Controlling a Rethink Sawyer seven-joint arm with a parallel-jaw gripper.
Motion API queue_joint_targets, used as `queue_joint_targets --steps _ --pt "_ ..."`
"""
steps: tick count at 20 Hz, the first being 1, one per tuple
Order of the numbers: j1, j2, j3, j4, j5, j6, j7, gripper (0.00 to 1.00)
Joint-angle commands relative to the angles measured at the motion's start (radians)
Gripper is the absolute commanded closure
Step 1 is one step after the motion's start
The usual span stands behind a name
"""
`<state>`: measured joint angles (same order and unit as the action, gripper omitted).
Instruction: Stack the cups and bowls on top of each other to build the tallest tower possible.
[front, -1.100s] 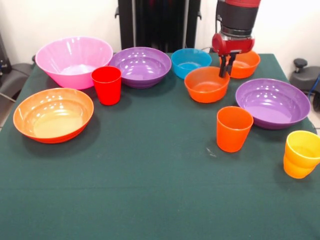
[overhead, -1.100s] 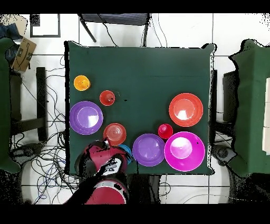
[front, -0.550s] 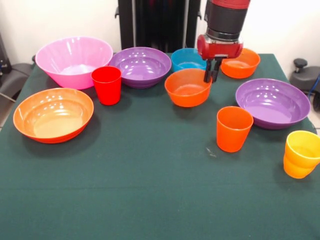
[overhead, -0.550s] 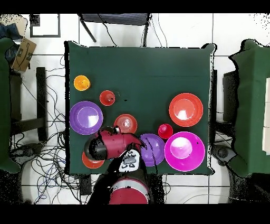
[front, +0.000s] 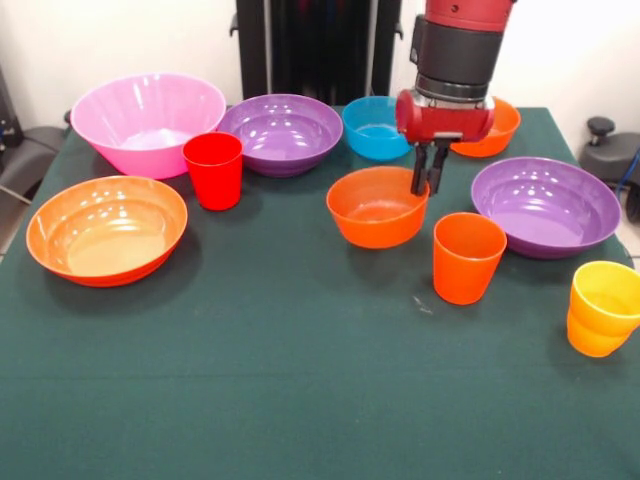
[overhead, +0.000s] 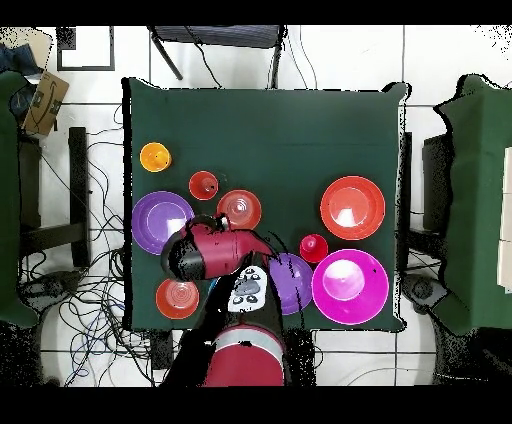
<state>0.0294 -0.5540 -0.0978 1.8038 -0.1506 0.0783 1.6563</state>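
**Near the table's middle, the claw grips a small orange bowl by its rim**

Near the middle of the green table (front: 300, 380), the claw (front: 427, 182) is clamped on the rim of a small orange bowl (front: 375, 207), its two dark fingers (front: 418, 170) closed over the bowl's right edge in the front view. The bowl is just beside the orange cup (front: 467, 257), which stands upright to its right and slightly nearer the camera. From overhead, the same bowl (overhead: 239, 208) lies close beside that cup (overhead: 203, 185), with the red arm reaching to it from below.

Behind the held bowl sit a blue bowl (front: 378, 126) and a second small orange bowl (front: 485, 128), the latter partly hidden by the arm. One wide purple bowl (front: 545, 206) rests to the right, another purple bowl (front: 282, 133) at the back, between the blue one and the large pink bowl (front: 148, 122). The red cup (front: 214, 170) stands upright in front of the pink and purple bowls. The large orange bowl (front: 107, 229) sits at the left edge. The yellow-orange cup (front: 602, 308) stands at the far right. Nothing is stacked yet; each piece stands apart.
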Motion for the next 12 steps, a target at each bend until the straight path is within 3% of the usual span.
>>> queue_joint_targets --steps 1,6,12 --pt "-0.027 0.083 0.100 -0.132 0.006 0.100 0.068 1.00" --pt "-0.075 0.090 0.108 -0.158 -0.009 0.168 0.028 1.00" --pt "-0.079 0.114 0.092 -0.184 -0.027 0.170 0.028 1.00"
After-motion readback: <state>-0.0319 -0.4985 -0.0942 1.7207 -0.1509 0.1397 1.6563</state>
